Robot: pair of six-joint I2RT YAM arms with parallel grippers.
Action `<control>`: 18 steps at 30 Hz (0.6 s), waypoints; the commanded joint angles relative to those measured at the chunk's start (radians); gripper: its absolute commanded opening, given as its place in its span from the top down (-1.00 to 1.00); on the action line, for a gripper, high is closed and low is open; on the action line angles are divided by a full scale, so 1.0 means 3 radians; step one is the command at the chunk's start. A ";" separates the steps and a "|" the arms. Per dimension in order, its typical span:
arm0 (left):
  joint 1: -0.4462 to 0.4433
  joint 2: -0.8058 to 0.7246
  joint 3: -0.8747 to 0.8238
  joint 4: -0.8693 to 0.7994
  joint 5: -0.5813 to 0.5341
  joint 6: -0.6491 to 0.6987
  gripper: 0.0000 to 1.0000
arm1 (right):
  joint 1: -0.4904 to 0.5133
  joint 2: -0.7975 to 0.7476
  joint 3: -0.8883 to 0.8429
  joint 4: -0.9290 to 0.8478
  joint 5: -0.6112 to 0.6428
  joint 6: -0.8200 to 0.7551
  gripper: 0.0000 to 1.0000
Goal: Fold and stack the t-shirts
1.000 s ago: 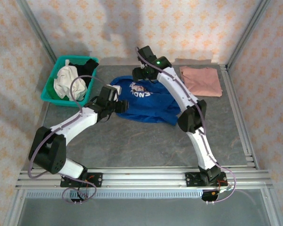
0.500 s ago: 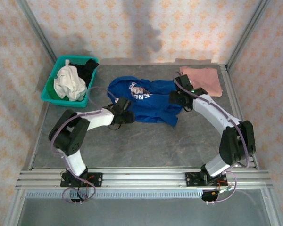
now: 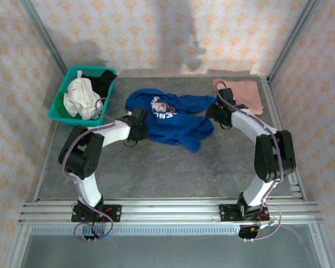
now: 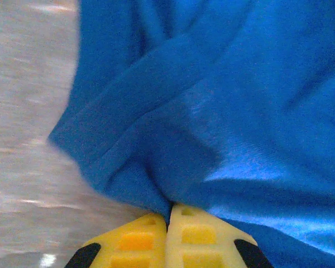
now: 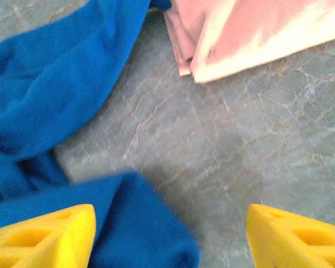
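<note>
The royal blue t-shirt [image 3: 170, 120] lies crumpled mid-table, its chest graphic facing up. My left gripper [image 3: 140, 127] sits at the shirt's left edge. In the left wrist view its yellow fingers [image 4: 170, 209] are pressed together, pinching a fold of the blue cloth [image 4: 223, 100]. My right gripper [image 3: 213, 114] hovers at the shirt's right edge. It [image 5: 170, 234] stands open, with a corner of blue cloth [image 5: 139, 223] lying between the fingertips. The dusty pink t-shirt [image 3: 243, 92] lies folded flat at the back right, and its edge [image 5: 251, 28] lies just beyond the right gripper.
A teal basket [image 3: 58, 110] holding white and black clothes stands at the back left. Patterned walls and metal frame posts enclose the table. Bare grey tabletop [image 3: 173, 167] spreads in front of the blue shirt.
My left gripper has closed on the blue shirt's left edge. The right arm swung from over the shirt to its right edge, near the pink shirt. The blue shirt has shifted and spread.
</note>
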 commanded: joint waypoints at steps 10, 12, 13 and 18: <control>0.0617 -0.0409 -0.0144 -0.0432 -0.0302 0.0195 1.00 | 0.0037 0.0888 0.0738 0.0265 -0.0243 0.0616 -0.09; 0.0623 -0.0390 -0.0118 -0.0462 -0.0342 0.0203 1.00 | 0.0037 0.0965 0.0724 0.0306 -0.0149 0.0703 -0.04; 0.0631 -0.0395 -0.0121 -0.0465 -0.0350 0.0211 1.00 | 0.0041 0.1002 0.0720 0.0339 -0.0124 0.0728 -0.03; 0.0686 -0.0462 -0.0119 -0.0486 -0.0306 0.0252 1.00 | 0.0043 0.1135 0.0691 0.0377 0.0000 0.0816 -0.02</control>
